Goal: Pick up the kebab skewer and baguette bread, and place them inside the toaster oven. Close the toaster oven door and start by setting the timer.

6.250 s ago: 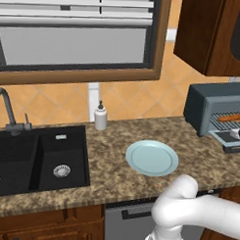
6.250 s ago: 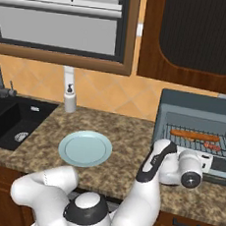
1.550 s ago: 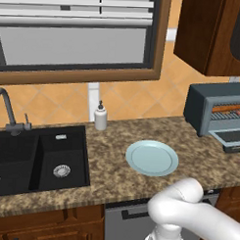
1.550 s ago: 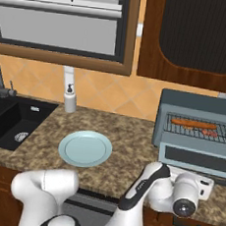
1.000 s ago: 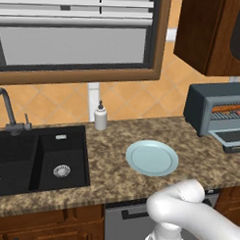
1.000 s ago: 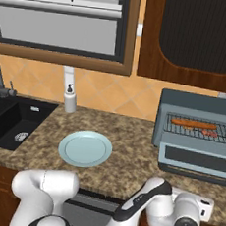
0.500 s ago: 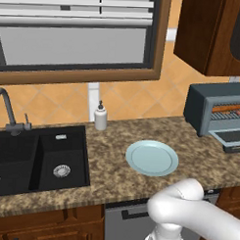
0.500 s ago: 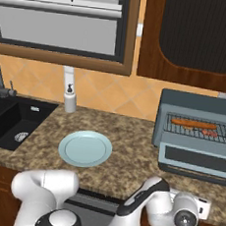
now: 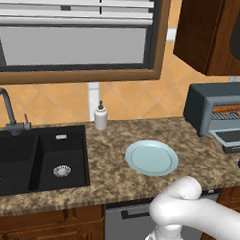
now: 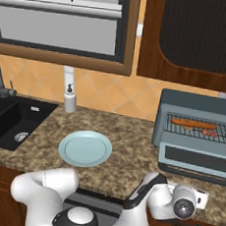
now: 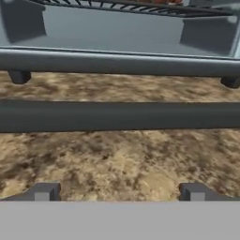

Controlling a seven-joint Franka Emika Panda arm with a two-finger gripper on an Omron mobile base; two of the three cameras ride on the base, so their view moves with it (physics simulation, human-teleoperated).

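Your jaws spread wide below the toaster oven door (image 10: 195,162); lift its stiff, rigid bar handle (image 11: 120,116) at the middle.

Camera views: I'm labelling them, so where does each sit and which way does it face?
Left base view: behind the arm, left; faces counter, round pale-blue plate; white arm lower right.
Right base view: behind, right; faces boxy blue-grey toaster oven; arm, gripper.
Hand view: on the hand, facing the oven's lowered door handle bar; open fingertips.
Base views share plate, oven.
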